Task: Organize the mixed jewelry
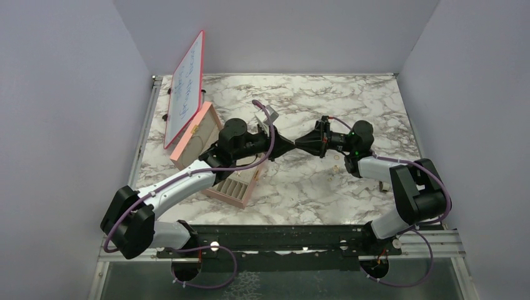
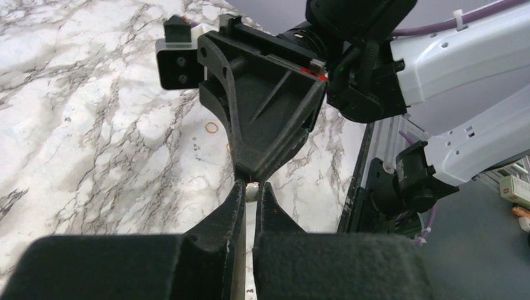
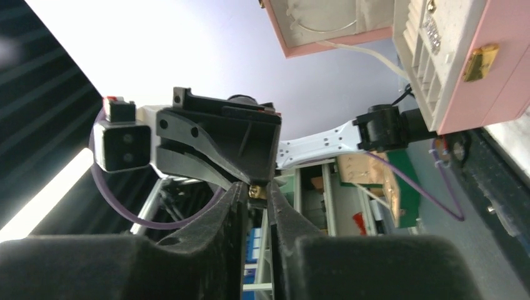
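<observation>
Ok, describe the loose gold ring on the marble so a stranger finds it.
On the marble table, find the black right gripper. A thin gold ring lies flat on the stone beside it. Its open hoop stands out from the grey veins around it.

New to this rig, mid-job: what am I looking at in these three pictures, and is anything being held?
Two robot arms, bolted at the table's near edge. The overhead picture shows both: left arm, right arm, tips meeting above the marble table. The other two pictures come from cameras on each wrist, looking along its own jaws. The left jaws are shut on a tiny gold piece; the right jaws stand close around it. A pink box lies open at left, a gold ring loose on the marble.
</observation>
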`<action>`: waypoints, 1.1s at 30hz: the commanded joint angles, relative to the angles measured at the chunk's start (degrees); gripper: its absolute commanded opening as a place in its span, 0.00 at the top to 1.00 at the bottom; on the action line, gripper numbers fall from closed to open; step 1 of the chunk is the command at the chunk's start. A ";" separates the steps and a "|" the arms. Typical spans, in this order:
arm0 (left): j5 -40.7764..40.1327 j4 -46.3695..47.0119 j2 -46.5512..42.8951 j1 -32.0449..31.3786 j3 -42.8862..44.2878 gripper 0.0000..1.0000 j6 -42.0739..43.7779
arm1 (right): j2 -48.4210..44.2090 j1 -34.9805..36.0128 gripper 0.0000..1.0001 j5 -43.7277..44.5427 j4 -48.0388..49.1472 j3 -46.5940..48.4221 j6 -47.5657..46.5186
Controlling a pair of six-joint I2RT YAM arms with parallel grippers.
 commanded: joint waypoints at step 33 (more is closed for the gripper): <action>-21.60 -76.97 8.53 9.31 23.16 1.00 9.19 | -7.97 -4.85 0.53 17.42 -53.46 -6.49 -62.89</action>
